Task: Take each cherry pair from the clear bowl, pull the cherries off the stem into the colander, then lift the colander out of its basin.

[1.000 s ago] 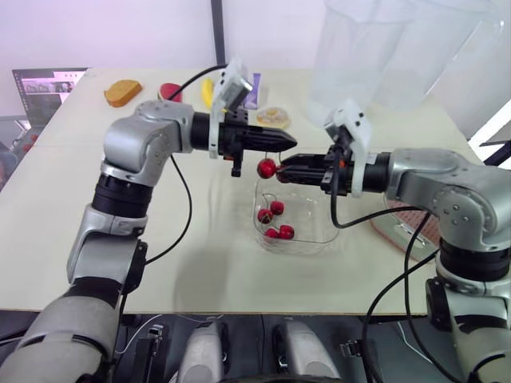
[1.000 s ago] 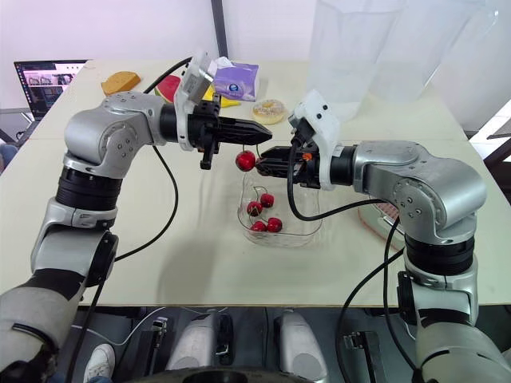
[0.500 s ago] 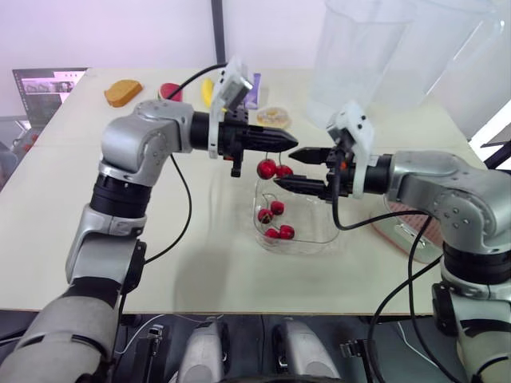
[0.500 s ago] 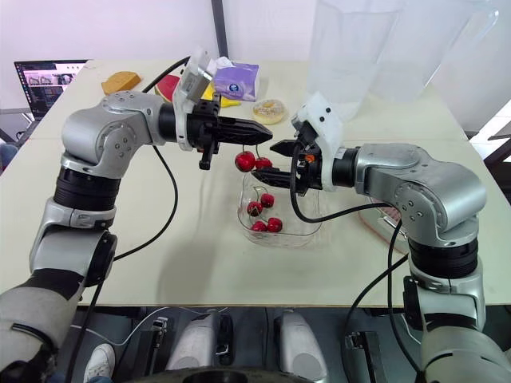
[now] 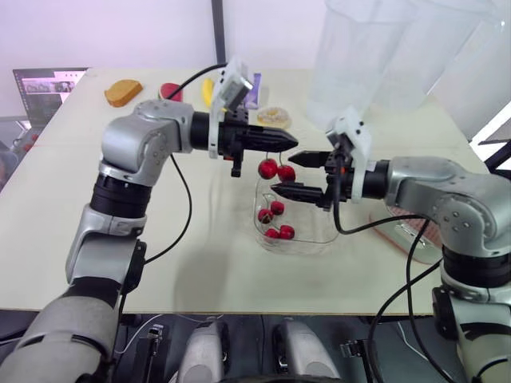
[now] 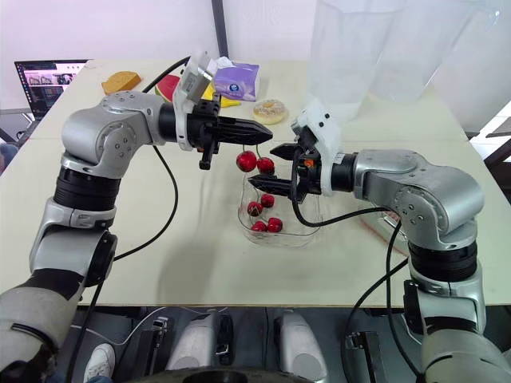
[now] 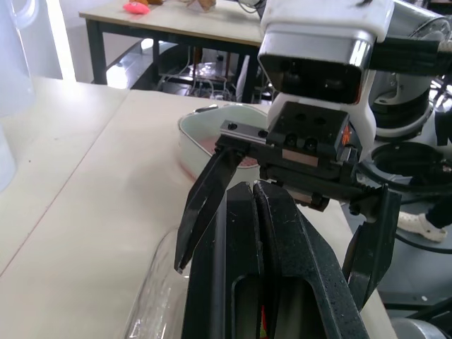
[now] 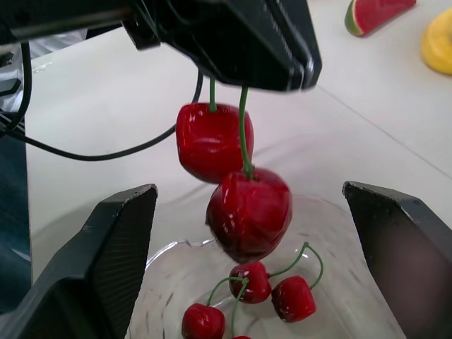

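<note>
Two cherries (image 8: 248,212) below left fingers (image 8: 233,42)

Cherry pair (image 8: 236,176) glossy red, stems (image 8: 244,134) green. Bowl (image 5: 315,235) clear. Worktop (image 5: 200,263) cream. Left gripper (image 5: 291,141), right gripper (image 5: 283,174) black. Basin (image 7: 187,138) white, colander (image 7: 210,145) pink. Packet (image 6: 235,80) purple. Watermelon slice (image 8: 374,10) red, green rind.

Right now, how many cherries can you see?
6: two cherries hang by stems from the left gripper over the bowl; four lie inside; others may be hidden.
</note>
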Robot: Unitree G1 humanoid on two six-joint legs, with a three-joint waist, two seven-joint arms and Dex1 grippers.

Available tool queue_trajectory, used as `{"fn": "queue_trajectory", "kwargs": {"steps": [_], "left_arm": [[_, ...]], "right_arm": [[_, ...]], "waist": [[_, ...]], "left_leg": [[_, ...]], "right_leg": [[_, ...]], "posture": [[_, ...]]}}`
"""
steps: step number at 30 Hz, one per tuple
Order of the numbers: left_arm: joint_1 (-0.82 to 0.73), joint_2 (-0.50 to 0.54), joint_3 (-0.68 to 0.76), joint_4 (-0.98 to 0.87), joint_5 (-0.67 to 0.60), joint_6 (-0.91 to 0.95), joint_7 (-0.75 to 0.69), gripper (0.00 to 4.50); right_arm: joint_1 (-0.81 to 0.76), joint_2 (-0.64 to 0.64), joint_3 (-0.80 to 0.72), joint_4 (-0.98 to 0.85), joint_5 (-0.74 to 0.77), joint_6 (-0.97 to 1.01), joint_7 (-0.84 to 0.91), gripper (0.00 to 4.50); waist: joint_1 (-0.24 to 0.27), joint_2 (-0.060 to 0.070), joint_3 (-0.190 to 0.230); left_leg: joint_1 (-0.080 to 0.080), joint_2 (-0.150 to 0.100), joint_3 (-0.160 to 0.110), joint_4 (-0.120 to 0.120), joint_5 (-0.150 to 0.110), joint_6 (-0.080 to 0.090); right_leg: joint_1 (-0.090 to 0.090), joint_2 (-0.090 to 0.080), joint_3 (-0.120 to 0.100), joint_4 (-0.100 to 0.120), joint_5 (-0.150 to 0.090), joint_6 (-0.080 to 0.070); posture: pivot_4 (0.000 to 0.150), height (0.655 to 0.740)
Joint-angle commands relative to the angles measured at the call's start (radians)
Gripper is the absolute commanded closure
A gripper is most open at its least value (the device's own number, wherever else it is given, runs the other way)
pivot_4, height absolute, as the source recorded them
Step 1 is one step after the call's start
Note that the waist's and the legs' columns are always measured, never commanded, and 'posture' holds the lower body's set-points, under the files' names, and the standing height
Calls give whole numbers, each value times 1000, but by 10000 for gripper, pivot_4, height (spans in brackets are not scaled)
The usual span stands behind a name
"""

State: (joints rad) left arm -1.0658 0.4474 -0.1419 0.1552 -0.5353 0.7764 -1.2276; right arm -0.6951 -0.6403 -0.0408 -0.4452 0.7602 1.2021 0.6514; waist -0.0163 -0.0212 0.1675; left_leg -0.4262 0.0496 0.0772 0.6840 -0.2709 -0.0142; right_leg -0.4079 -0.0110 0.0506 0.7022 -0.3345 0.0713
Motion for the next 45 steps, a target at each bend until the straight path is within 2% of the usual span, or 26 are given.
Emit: {"fn": "queue_trajectory", "kwargs": {"steps": [1, 4, 18, 45], "left_arm": [[-25, 4, 25, -27, -14, -6, 1, 45000], [-25, 4, 26, -27, -15, -4, 4, 45000], [-19, 3, 27, -26, -15, -7, 12, 45000], [-11, 6, 24, -30, -16, -5, 10, 45000]], "right_arm": [[-9, 0, -13, -7, 8, -19, -7, 13000], [-10, 3, -13, -4, 11, -20, -9, 27429], [33, -36, 4, -33, 14, -15, -5, 27429], [-45, 6, -39, -49, 136, 35, -95, 27429]], "waist": [[0, 0, 0], [0, 0, 0], [0, 0, 0], [0, 0, 0]], "left_leg": [[0, 0, 0, 0, 0, 0], [0, 0, 0, 0, 0, 0], [0, 0, 0, 0, 0, 0], [0, 0, 0, 0, 0, 0]], "right_leg": [[0, 0, 0, 0, 0, 0], [0, 0, 0, 0, 0, 0], [0, 0, 0, 0, 0, 0], [0, 0, 0, -1, 0, 0]], "posture": [[1500, 7400], [1500, 7400], [1500, 7400], [1500, 7400]]}}
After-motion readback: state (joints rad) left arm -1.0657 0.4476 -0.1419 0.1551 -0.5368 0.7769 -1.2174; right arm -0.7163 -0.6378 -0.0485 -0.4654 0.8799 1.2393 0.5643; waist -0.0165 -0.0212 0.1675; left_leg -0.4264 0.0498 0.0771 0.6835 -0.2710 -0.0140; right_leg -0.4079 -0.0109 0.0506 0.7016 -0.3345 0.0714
